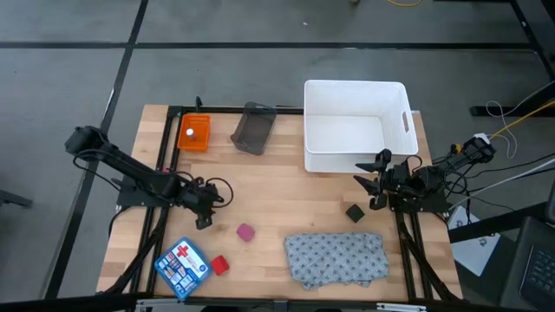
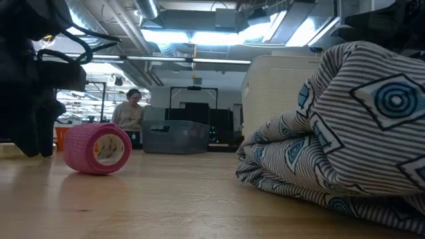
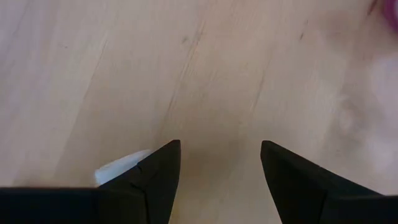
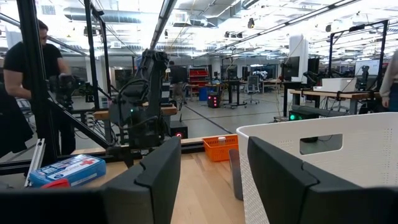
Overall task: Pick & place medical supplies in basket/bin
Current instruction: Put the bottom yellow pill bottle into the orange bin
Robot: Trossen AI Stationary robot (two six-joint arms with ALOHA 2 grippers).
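Note:
My left gripper (image 1: 205,215) is open and points down at bare wood (image 3: 217,112), left of the pink roll (image 1: 246,231). A small white thing (image 3: 121,168) shows beside the outer side of one finger; touching or not, I cannot tell. The pink roll (image 2: 98,149) lies on its side. The red block (image 1: 219,265), the black block (image 1: 354,212) and the crumpled grey patterned cloth (image 1: 336,257) lie on the table. My right gripper (image 1: 375,184) is open and level, at the near side of the white basket (image 1: 403,121), above and right of the black block.
A blue first-aid box (image 1: 182,267) lies at the near left corner. An orange box (image 1: 194,133) with a white item in it and a grey tray (image 1: 253,128) stand along the far edge. Bare wood lies between the two grippers. A person (image 2: 130,114) stands beyond the table.

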